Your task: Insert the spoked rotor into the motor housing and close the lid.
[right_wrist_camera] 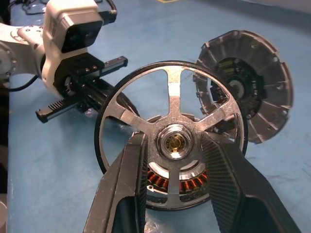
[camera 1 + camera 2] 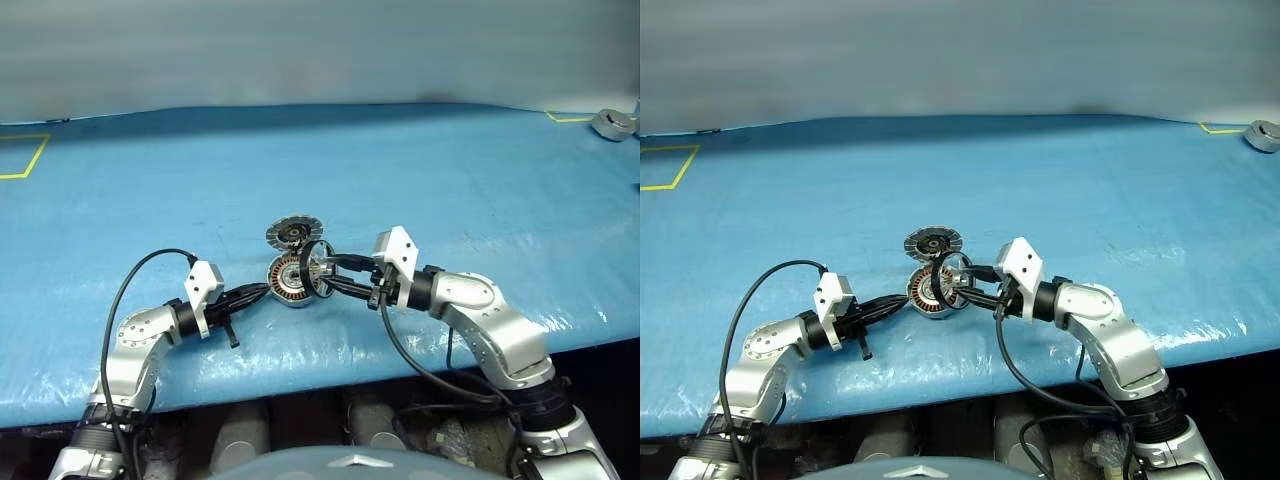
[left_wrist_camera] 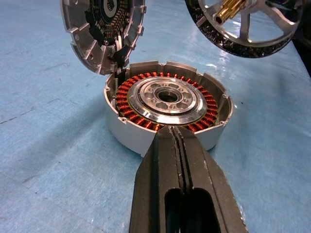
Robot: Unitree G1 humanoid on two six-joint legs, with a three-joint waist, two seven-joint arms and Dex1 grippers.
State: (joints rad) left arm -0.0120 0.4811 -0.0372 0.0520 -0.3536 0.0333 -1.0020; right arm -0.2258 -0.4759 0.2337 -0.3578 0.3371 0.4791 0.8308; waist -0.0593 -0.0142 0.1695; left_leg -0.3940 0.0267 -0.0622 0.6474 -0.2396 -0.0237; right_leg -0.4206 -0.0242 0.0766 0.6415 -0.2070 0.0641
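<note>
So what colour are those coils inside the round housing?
Copper-orange, ringing the motor housing around a silver centre; clearest in the left wrist view.

A table covered with a blue sheet (image 2: pixel 420 190) carries everything. On it stands the motor housing (image 3: pixel 167 109) with its hinged lid (image 3: pixel 99 31) up — yellow tape marks (image 2: pixel 25 155) and a small grey object (image 2: pixel 613 123) lie at the far corners.

I see the motor housing (image 3: pixel 167 109) with its top open and bare. Its lid (image 2: pixel 293 235) stands raised at the far rim, blocking any approach from behind. My left end effector (image 3: pixel 179 145), jaws together, presses the near wall. The spoked rotor (image 1: pixel 171 133) in my right end effector (image 1: pixel 187 170) hangs just beside the opening. The blue bench (image 2: pixel 480 190) all around lies free.
</note>
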